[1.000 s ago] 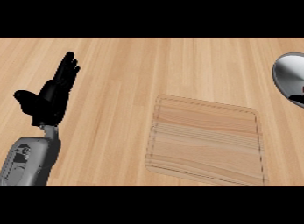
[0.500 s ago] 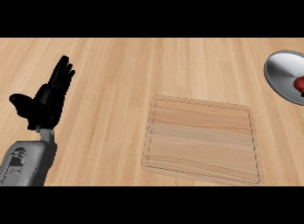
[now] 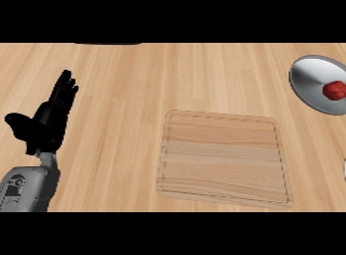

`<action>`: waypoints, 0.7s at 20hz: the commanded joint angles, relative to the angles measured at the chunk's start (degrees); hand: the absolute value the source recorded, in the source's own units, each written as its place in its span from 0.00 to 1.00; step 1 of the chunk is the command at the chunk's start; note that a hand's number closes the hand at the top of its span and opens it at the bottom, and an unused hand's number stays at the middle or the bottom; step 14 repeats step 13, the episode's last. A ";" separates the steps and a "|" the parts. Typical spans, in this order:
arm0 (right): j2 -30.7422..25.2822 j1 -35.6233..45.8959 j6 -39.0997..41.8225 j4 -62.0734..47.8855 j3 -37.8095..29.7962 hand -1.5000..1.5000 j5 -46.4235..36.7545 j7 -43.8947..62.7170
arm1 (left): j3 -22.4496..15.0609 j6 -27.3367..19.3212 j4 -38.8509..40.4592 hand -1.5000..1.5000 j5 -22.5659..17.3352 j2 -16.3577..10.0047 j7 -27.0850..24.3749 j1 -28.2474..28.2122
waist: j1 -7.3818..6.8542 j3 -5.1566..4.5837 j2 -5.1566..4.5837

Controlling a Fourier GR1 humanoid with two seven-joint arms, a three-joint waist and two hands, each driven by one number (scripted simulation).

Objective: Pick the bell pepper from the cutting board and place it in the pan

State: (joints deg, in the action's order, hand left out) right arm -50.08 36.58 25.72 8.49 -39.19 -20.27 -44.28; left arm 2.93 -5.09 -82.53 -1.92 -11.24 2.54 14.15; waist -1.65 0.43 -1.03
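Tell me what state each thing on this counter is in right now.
Left hand: open, fingers straight, resting at the view's left, holding nothing.
Cutting board: lying flat on the counter, nothing on it.
Bell pepper: red, sitting in the pan.
Pan: at the right edge, holding the bell pepper.
Right hand: not in view.
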 commanded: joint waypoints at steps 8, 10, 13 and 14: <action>-5.33 -12.15 16.16 2.91 -0.46 0.00 3.21 -10.45 | 1.53 0.36 -2.18 0.50 -0.65 -1.48 2.12 -1.13 | 1.60 -0.08 0.84; -4.14 -9.69 13.99 3.76 1.16 0.00 2.38 -6.89 | 1.15 0.49 -3.36 0.50 -0.76 -1.40 3.51 -0.09 | 0.55 -0.09 0.65; -4.96 -10.86 13.76 5.35 1.62 0.00 2.98 -7.88 | 0.39 -0.37 -0.37 0.50 0.43 0.13 1.46 1.13 | 1.32 -0.18 0.63; -4.96 -10.86 13.76 5.35 1.62 0.00 2.98 -7.88 | 0.39 -0.37 -0.37 0.50 0.43 0.13 1.46 1.13 | 1.32 -0.18 0.63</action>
